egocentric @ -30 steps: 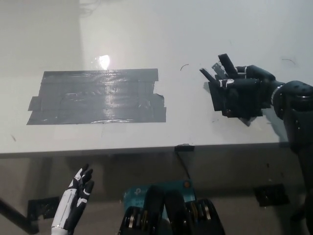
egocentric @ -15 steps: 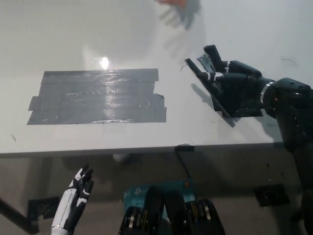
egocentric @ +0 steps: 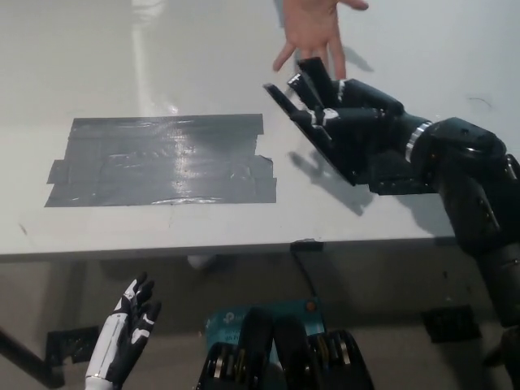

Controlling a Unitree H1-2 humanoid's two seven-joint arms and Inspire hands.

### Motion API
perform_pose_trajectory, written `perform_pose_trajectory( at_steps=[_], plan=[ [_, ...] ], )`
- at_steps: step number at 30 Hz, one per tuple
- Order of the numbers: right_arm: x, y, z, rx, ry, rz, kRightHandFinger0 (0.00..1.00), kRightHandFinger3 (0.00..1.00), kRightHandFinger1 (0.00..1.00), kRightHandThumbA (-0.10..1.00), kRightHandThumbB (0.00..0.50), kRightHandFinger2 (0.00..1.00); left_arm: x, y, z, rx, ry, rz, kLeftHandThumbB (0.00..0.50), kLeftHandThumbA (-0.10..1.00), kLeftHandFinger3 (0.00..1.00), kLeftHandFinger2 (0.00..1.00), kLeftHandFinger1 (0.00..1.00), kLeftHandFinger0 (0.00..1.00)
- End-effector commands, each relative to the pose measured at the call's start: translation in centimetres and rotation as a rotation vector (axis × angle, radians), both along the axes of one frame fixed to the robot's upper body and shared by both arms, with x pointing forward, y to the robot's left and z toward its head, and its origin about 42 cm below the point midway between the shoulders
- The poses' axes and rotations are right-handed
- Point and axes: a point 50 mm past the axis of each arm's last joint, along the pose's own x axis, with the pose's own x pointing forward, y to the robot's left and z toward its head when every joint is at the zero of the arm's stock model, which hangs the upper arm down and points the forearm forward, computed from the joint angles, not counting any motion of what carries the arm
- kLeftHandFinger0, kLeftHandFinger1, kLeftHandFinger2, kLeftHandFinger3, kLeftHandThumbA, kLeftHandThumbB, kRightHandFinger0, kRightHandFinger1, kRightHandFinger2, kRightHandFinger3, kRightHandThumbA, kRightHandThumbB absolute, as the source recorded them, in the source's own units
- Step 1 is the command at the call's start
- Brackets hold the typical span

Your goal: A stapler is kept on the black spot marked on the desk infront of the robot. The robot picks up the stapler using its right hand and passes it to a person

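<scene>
Stapler [egocentric: 302, 104], black and slim, sits clasped in the right hand [egocentric: 349, 134], which is raised above the desk [egocentric: 162, 57] near the black spot [egocentric: 162, 161], its fingers wrapped round it. Just beyond, at the far edge, a person's hand [egocentric: 313, 28] reaches in, fingers spread toward the stapler. Near left, below the desk edge, the left hand [egocentric: 126, 333] rests with fingers loosely apart, holding nothing.
</scene>
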Motion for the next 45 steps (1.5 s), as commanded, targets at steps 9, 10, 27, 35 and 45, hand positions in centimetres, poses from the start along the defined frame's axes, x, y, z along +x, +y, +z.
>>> perform_pose_trajectory(
  at_steps=[9, 10, 27, 35, 45],
  plan=[
    [0.9, 5.2, 14.4, 0.026, -0.253, -0.083, 0.0, 0.0, 0.0, 0.91, 0.131, 0.0, 0.8, 0.1, 1.5, -0.003, -0.052, -0.006, 0.405, 0.77, 1.0, 1.0, 1.0, 1.0],
    [1.0, 5.4, 14.8, 0.018, -0.264, -0.099, 0.0, 0.0, 0.0, 0.9, 0.163, 0.0, 0.8, 0.1, 1.5, -0.003, -0.053, -0.007, 0.402, 0.76, 1.0, 1.0, 1.0, 1.0],
    [2.3, 10.1, 18.8, -0.476, -0.674, -0.476, 0.0, 0.18, 0.0, 1.0, 0.037, 0.19, 1.1, -0.1, 1.6, -0.003, -0.055, -0.016, 0.41, 0.74, 1.0, 1.0, 1.0, 1.0],
    [4.3, 10.0, 17.8, -0.587, -0.808, -0.555, 0.0, 0.24, 0.18, 1.0, 0.056, 0.43, 1.2, -0.1, 1.7, 0.02, -0.067, -0.017, 0.405, 0.76, 1.0, 1.0, 1.0, 1.0],
    [4.4, 10.1, 18.0, -0.614, -1.101, -0.678, 0.0, 0.34, 0.2, 1.0, 0.095, 0.49, 1.3, -0.2, 1.5, 0.008, -0.052, -0.021, 0.402, 0.73, 1.0, 1.0, 1.0, 1.0]
  ],
)
